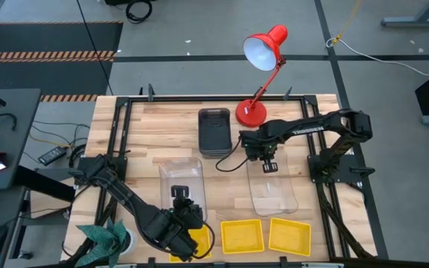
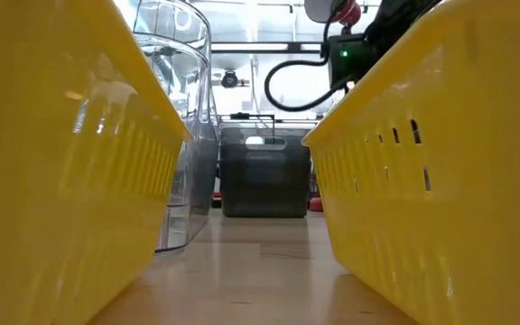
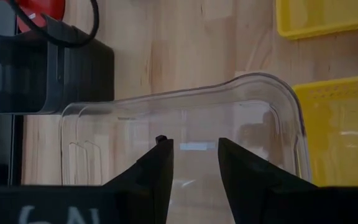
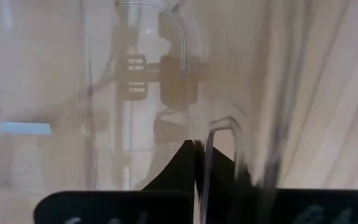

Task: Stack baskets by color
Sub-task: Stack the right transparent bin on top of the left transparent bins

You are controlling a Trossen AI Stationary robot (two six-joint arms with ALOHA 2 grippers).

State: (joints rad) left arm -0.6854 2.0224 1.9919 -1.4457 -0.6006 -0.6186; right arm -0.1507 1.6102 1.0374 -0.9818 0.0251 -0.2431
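From above, the right pincer point(image 1: 269, 165) sits at the far rim of a clear basket point(image 1: 275, 195) on the right of the wooden bench point(image 1: 155, 126), while the left pincer point(image 1: 180, 199) reaches from the near-left toward a second clear basket point(image 1: 181, 175); a dark grey stack point(image 1: 214, 132) stands by the red lamp point(image 1: 263, 50), and yellow baskets point(image 1: 242, 236) line the near edge. At bench height, slotted yellow walls point(image 2: 395, 171) frame the grey stack point(image 2: 264, 171) and glossy clear plastic point(image 2: 188, 117). The left wrist view shows that pincer point(image 3: 194, 162) parted, with the rounded clear rim point(image 3: 185, 102) beyond its fingers, gripping nothing. The right wrist view shows the right pincer point(image 4: 196, 163) clenched on the thin clear wall point(image 4: 219, 127). I judge that this slick, thin rim could slip or flex out of so narrow a bite when lifted, tilting the basket.
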